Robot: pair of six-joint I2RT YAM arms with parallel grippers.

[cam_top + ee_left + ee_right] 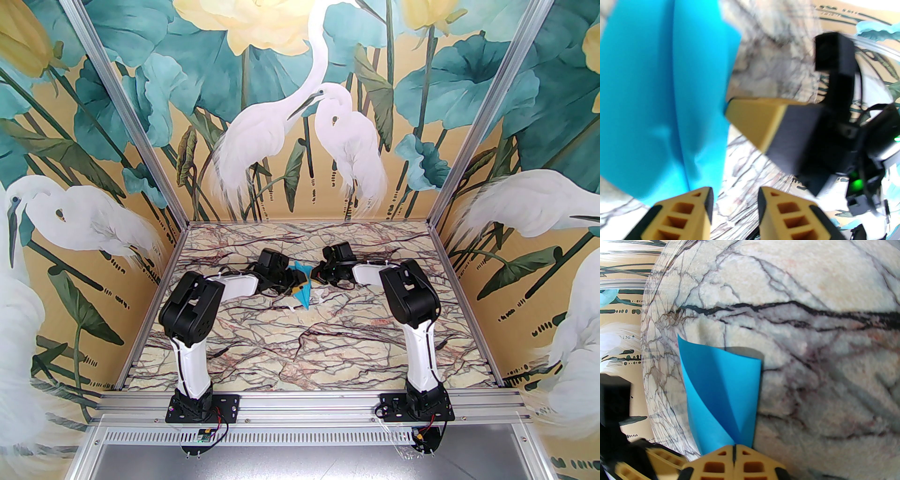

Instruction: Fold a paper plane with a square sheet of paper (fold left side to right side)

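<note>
Cyan-blue paper plane (pixel 304 297), thin and creased to a slim point, is found at mid-table between the two grippers, point toward the arm bases. Right gripper (pixel 734 451) is clamped tight on one edge, and a curled flap is raised off the veined marble-pattern tabletop (pixel 300 356). Left gripper (pixel 734 204) is set just beside the paper, tan fingers parted, bare tabletop seen between them. From above, part of the paper is hidden by both black gripper bodies. Small white patches of bare tabletop are noted nearby.
</note>
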